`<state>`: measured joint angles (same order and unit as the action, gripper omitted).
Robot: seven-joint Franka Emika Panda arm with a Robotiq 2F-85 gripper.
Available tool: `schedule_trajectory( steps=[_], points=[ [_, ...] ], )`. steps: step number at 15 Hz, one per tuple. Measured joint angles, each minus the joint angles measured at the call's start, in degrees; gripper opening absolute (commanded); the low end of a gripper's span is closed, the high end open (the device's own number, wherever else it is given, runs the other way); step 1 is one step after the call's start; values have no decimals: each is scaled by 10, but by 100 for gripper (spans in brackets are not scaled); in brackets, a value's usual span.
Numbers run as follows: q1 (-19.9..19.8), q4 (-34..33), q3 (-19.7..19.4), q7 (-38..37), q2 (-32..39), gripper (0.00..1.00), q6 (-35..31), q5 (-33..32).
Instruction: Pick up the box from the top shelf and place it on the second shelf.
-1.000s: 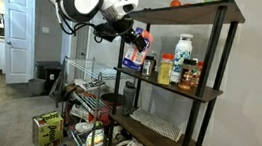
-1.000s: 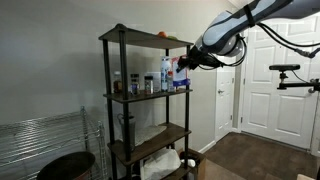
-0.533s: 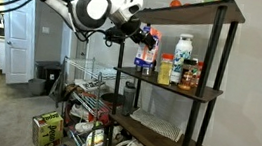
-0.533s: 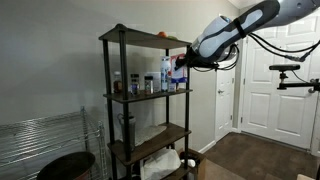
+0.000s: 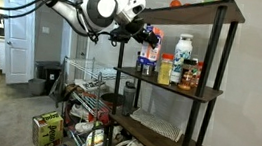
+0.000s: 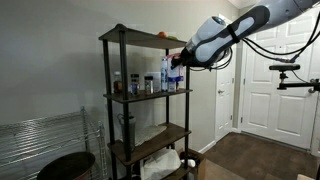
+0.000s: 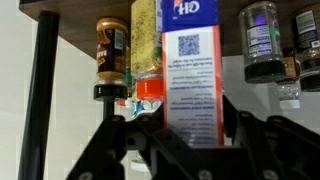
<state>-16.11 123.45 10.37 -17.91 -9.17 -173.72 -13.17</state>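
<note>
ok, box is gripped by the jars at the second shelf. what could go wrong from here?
1. The box sits close to the jars in the wrist view; pushing deeper could knock one over.
2. The post stands near the gripper; a sideways drift might clip it.
3. The box is tall and narrow, so it may tip on release unless flat on the second shelf.

Your box [image 5: 147, 55] is a small tall carton, white and blue with a bit of red. The claw [image 5: 144, 36] grips it by its sides, and it stands straight up. It is off the top shelf [image 5: 205, 7], a dark brown board. It hangs low over one end of the second shelf [image 5: 165, 84], the dark brown board just below. You cannot tell if its bottom touches that board yet.
</note>
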Motion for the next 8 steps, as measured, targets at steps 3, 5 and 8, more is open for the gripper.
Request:
schedule_trajectory(
  steps=[3, 5, 8],
  points=[
    [-10, -14, 19, -32, 14, 23, 0, -24],
    [-16, -25, 30, -56, 26, 23, 0, -46],
    [-20, -42, 39, -85, 46, 48, 1, -76]
  ],
)
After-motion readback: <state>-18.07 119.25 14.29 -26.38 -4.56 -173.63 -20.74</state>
